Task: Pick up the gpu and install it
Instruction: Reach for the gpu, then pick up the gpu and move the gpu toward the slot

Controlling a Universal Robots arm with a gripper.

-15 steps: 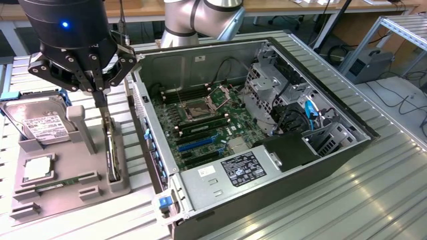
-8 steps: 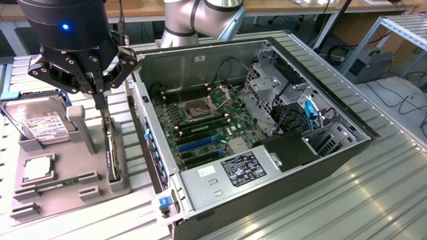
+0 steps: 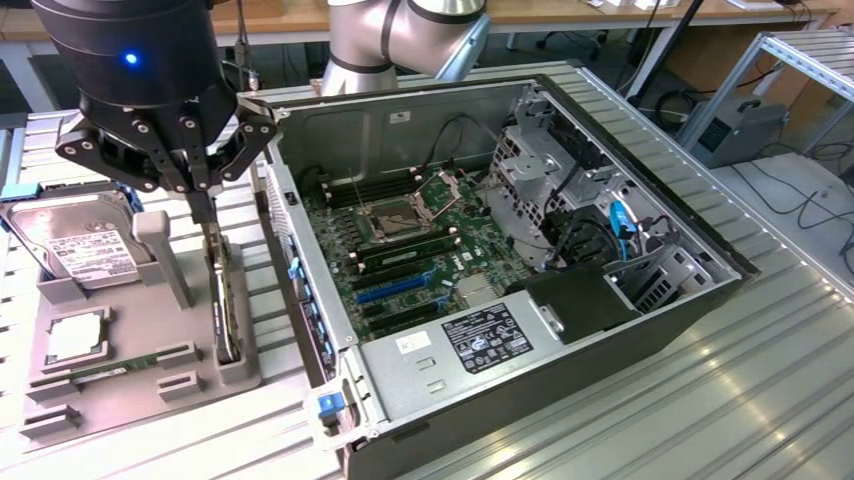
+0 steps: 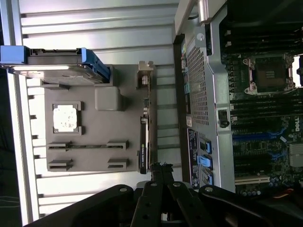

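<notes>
Off to the exterior view's left of the gripper (image 3: 203,195) (image 4: 158,169), a silver hard drive (image 3: 80,245) (image 4: 61,68) leans at the far end of a grey parts holder (image 3: 134,390) (image 4: 99,127). A square processor chip (image 3: 76,335) (image 4: 65,118) and a narrow memory stick (image 3: 114,368) (image 4: 87,145) sit in the holder's shallow pockets. The gripper's fingers are pinched fully together with nothing between them, and it hangs over the holder's edge nearest the computer. Almost straight below it, and apart from it, stands the gpu (image 3: 227,310) (image 4: 144,142), a thin black card set on its long edge in a slot of the holder. Its long axis runs alongside the wall of the computer case (image 3: 667,300) (image 4: 199,71), and its silvery bracket (image 4: 146,71) is at one end. The seam between the closed fingers appears to lie along that same axis, so they would seem to open and close across the card's thickness. To the gripper's other side, toward the exterior view's right, the case lies open on its side, showing the green motherboard (image 3: 414,240) (image 4: 265,118) with blue expansion slots (image 3: 394,287). Holder and case both rest on a ribbed aluminium table (image 3: 667,420) (image 4: 94,28). Beyond the case, the arm (image 3: 400,40) rises in front of workshop desks, metal shelving and loose cables.
</notes>
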